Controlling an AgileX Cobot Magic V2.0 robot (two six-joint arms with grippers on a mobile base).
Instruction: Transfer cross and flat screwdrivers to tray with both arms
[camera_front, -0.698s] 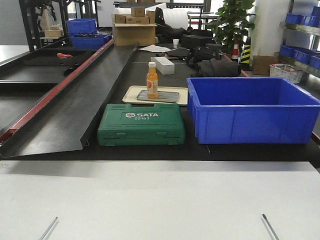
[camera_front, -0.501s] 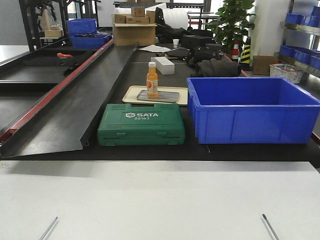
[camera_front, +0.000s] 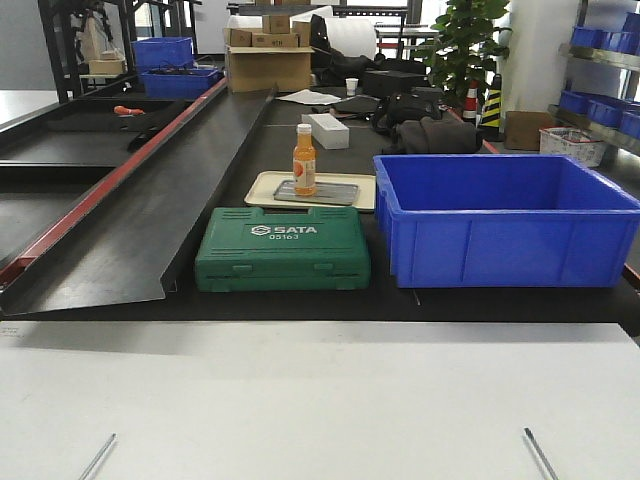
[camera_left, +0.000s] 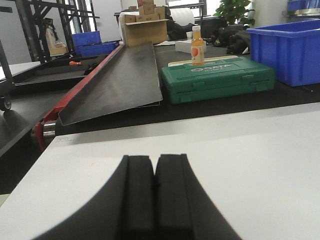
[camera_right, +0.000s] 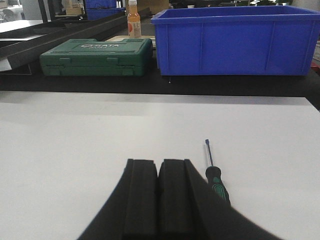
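One screwdriver (camera_right: 215, 177), with a black-and-green handle and a thin dark-tipped shaft, lies on the white table (camera_right: 75, 130) just right of my right gripper (camera_right: 160, 162). Its handle end is hidden behind the right finger. My right gripper is shut with nothing between its pads. In the front view only two thin shafts show at the bottom edge: the right screwdriver shaft (camera_front: 540, 455) and the left screwdriver shaft (camera_front: 98, 460). My left gripper (camera_left: 155, 159) is shut and empty above the white table (camera_left: 250, 150); no screwdriver shows in that view. The tray is in view.
Beyond the white table stand a green SATA tool case (camera_front: 283, 248), a deep blue bin (camera_front: 505, 220), and a cream tray (camera_front: 265, 185) bearing a flat grey piece (camera_front: 330, 193) and an orange bottle (camera_front: 304, 160). A long black metal chute (camera_front: 150, 200) slopes at the left.
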